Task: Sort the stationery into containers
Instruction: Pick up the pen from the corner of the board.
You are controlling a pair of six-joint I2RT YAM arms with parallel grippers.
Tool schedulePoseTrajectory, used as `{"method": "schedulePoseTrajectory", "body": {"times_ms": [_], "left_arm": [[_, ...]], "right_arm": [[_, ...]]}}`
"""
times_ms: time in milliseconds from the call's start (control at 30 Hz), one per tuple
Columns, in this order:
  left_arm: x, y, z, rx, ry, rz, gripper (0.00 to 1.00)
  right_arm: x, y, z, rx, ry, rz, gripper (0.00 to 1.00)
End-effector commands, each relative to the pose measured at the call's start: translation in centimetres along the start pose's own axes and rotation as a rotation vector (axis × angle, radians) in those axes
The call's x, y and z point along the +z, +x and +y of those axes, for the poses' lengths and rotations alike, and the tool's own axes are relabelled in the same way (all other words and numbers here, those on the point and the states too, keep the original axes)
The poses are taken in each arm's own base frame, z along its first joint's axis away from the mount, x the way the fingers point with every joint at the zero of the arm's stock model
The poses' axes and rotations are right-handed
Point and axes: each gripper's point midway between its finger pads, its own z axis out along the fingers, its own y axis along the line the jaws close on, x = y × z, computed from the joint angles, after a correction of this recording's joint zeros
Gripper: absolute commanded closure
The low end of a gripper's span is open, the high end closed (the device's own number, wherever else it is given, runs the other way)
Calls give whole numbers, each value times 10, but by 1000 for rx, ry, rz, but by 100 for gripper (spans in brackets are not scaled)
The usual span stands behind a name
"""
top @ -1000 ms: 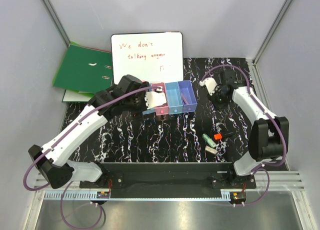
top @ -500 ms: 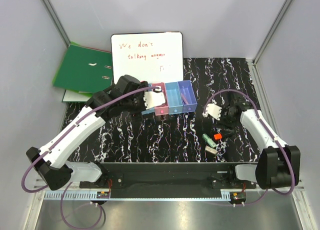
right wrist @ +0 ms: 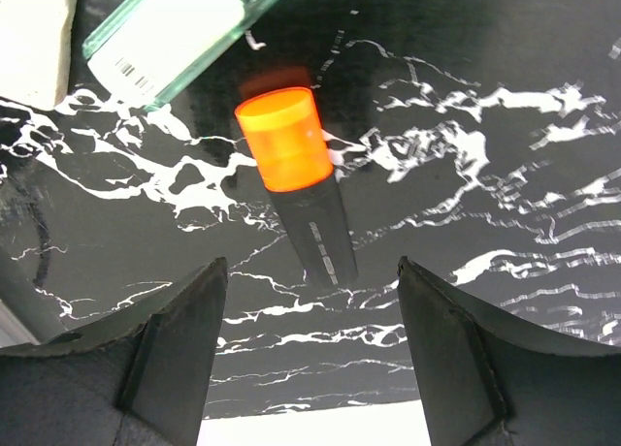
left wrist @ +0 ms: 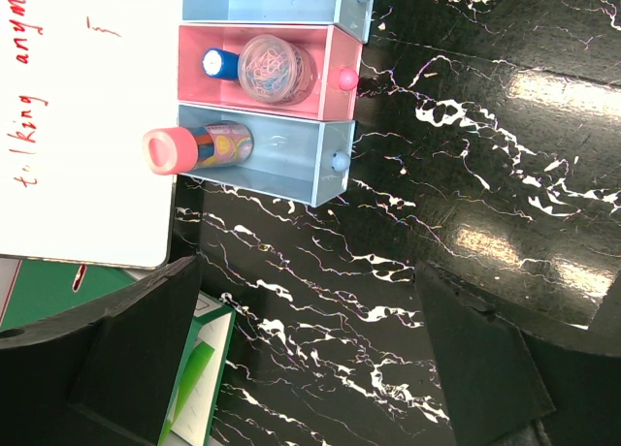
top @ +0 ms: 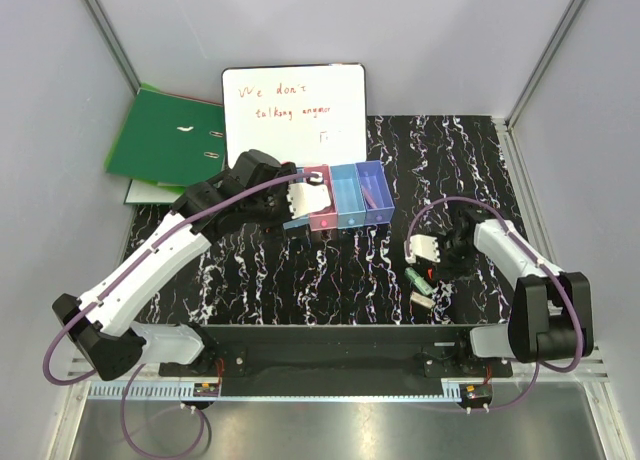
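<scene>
Fingers [right wrist: 175,339] of the right gripper [right wrist: 309,271] stand well apart, one on each side of the red-and-black marker [right wrist: 291,175]. Neither touches it, and nothing is held. That marker lies flat on the black marbled table [right wrist: 505,97], with its orange-red cap pointing away from the gripper and the end of its black barrel between the fingertips. Just past the cap lies the green stick [right wrist: 175,24], slanted, with a small pale bar [right wrist: 34,39] beside it.

From above, these three lie close together on the right near part of the table, well apart from the row of four joined bins [top: 350,220], which sits further back before the whiteboard [top: 293,110].

In the left wrist view, the pink-capped cylinder [left wrist: 194,145] lies in a light blue bin [left wrist: 262,186], its cap over the rim at the whiteboard end. The pink bin [left wrist: 320,102] next to it holds the blue-capped tube [left wrist: 218,63] and the clear round pot [left wrist: 275,68], side by side.

The left gripper [left wrist: 306,271] is spread wide and empty, over bare table near the bins. A green ring binder [top: 165,140] lies at the back left.
</scene>
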Motion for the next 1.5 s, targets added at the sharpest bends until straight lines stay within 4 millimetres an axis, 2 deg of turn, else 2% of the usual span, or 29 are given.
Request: {"method": "schedulePoseTrajectory", "body": {"times_ms": [0, 367, 600, 700, 733, 800, 833, 1000, 1233, 1333, 1367, 1433, 1467], "left_arm": [[-4, -13, 8, 7, -26, -41, 1], [-3, -15, 13, 17, -37, -35, 1], [-1, -18, 14, 17, -31, -38, 1], [0, -20, 15, 15, -31, -40, 1], [-1, -19, 15, 16, -30, -39, 1], [-1, -20, 15, 20, -30, -37, 1], [-2, -19, 16, 20, -33, -37, 1], [-1, -19, 16, 20, -34, -36, 1], [-1, -21, 16, 14, -32, -39, 1], [0, -20, 16, 14, -32, -37, 1], [-1, -20, 16, 16, -30, -39, 1], [0, -21, 17, 16, -30, -39, 1], [-1, -23, 17, 13, -32, -43, 1]], "right_arm": [[8, -2, 4, -77, -40, -14, 22], [37, 5, 11, -63, -85, 2, 27], [45, 3, 14, -56, -101, -11, 30], [49, 1, 15, -50, -114, -25, 38], [50, 0, 13, -43, -113, -28, 47], [52, -1, 12, -30, -118, -33, 60], [52, -1, 12, -22, -118, -34, 75], [54, -1, 11, -14, -109, -33, 100], [45, -8, 13, 22, -88, -57, 100], [39, -18, 6, 93, -76, -82, 100], [35, -21, -2, 117, -65, -76, 100], [40, -26, -5, 228, -97, -69, 100], [35, -31, -20, 269, -84, -82, 100]]}}
